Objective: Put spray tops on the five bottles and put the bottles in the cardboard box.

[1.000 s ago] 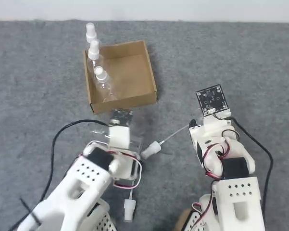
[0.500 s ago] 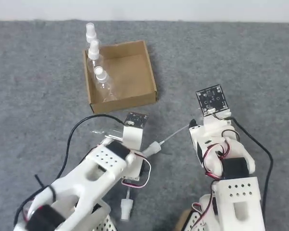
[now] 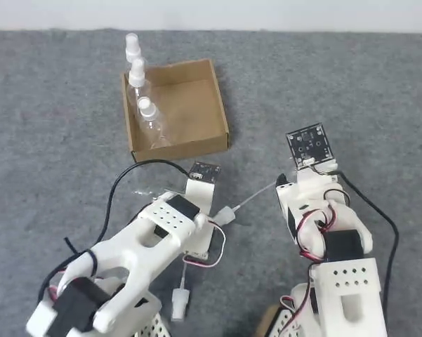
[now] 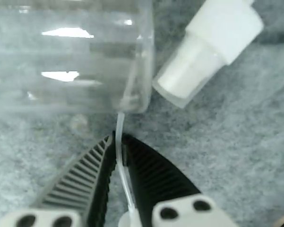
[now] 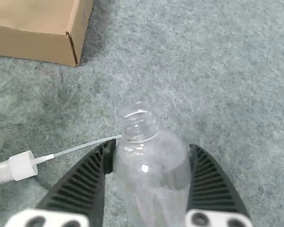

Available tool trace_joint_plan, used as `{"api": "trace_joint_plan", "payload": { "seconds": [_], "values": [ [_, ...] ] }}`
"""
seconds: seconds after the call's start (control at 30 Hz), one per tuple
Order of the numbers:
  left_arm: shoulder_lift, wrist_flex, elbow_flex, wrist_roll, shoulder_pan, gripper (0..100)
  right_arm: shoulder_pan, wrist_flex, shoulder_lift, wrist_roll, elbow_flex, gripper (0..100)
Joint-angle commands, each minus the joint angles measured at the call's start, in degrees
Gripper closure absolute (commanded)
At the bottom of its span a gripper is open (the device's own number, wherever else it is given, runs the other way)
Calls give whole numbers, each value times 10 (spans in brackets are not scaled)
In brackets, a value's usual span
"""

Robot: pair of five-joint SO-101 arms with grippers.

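Between the arms, a loose spray top lies on the carpet, its dip tube pointing at the right arm's open bottle.
The right gripper clamps that bottle, mouth just beside the tube's tip; the left gripper, nearer the white head, is pinched shut on a second dip tube, seemingly from the other spray top. Since a second ago the left gripper has closed and turned slightly.

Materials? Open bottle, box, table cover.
Open bottle: probably clear plastic, glossy; the grey floor shows through it, with bright highlights. Box: brown cardboard, matte, with folded edges. Table cover: grey fuzzy fabric, felt or low carpet, matte.
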Motion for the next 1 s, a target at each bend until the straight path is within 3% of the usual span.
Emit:
{"api": "trace_joint_plan", "payload": {
  "seconds": [0.0,0.27,0.7,0.97],
  "values": [
    [-1,42,-50,6,-32,990,8,-14,-11,-5,-7,876],
    [-1,135,-103,2,-121,990,8,-14,-11,-5,-7,876],
    [-1,142,-148,-25,-334,991,8,-14,-11,-4,-7,876],
    [-1,138,-201,-24,-520,991,8,-15,-10,-3,-7,876]
  ]
}}
